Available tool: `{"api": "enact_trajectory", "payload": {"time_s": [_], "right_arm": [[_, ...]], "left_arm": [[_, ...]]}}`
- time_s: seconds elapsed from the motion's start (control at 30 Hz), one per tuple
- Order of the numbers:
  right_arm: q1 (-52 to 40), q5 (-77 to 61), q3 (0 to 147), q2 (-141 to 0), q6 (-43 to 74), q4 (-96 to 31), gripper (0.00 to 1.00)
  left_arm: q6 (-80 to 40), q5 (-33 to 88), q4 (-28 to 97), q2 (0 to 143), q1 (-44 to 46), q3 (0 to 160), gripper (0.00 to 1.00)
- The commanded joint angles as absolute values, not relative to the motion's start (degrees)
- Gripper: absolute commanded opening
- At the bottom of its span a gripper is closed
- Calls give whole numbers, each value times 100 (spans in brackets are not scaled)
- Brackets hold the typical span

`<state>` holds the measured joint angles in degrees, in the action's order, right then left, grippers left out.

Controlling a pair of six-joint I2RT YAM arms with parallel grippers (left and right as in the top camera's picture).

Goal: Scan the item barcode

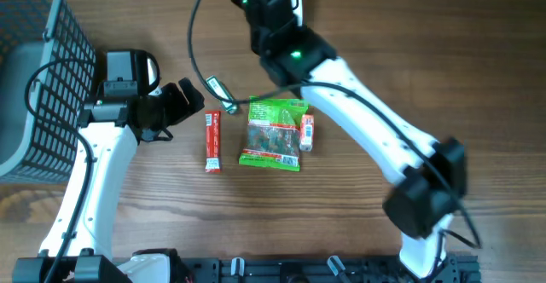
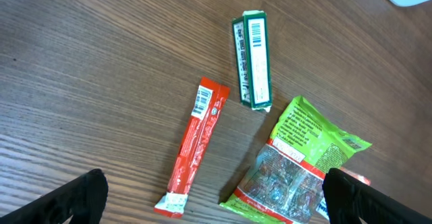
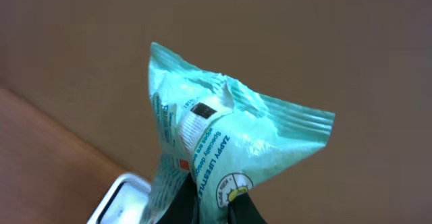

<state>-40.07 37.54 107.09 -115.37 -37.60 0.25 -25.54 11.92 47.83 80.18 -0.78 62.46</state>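
Gripping the mint-green pouch (image 3: 229,136) at its lower end with closed right fingers (image 3: 183,209), up off the counter (image 2: 81,62), probably to present its barcode, with left fingers (image 2: 74,200) spread open and empty.

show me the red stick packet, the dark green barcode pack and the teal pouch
long red foil stick packet (image 2: 193,145), left wrist view, middle of its length
dark green rectangular pack (image 2: 251,61), left wrist view, centre of its printed face
pale teal plastic pouch (image 3: 224,140), right wrist view, printed front below the crimped top

Two bags (image 1: 273,135), three slim packets (image 1: 213,142), one basket (image 1: 68,61)
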Motion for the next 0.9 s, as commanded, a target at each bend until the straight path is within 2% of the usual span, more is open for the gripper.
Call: {"api": "enact_trajectory", "payload": {"time_s": [0.0,0.13,0.23,0.37,0.53,0.63,0.73,0.87], "right_arm": [[-3940,4451,10816,-12302,-4163,1116,4],[-3653,4976,10814,-13227,-4394,2672,4],[-3420,4971,10814,-13635,-4318,3175,4],[-3181,4967,10809,-13874,-2493,2998,4],[-3175,4764,10812,-13970,-1026,2281,4],[-3175,5083,10809,-14044,-1127,2366,4],[-3203,5148,10809,-14044,-2040,2967,4],[-3277,5299,10812,-14068,-2093,2976,5]], "left_arm": [[-2421,1258,4786,8003,-91,6296,100],[-2421,1258,4783,8003,-91,6296,100],[-2421,1258,4786,8003,-91,6296,100],[-2421,1258,4783,8003,-91,6296,100],[-2421,1258,4786,8003,-91,6296,100],[-2421,1258,4786,8003,-91,6296,100],[-2421,1258,4786,8003,-91,6296,100],[-2421,1258,4786,8003,-91,6296,100]]}}
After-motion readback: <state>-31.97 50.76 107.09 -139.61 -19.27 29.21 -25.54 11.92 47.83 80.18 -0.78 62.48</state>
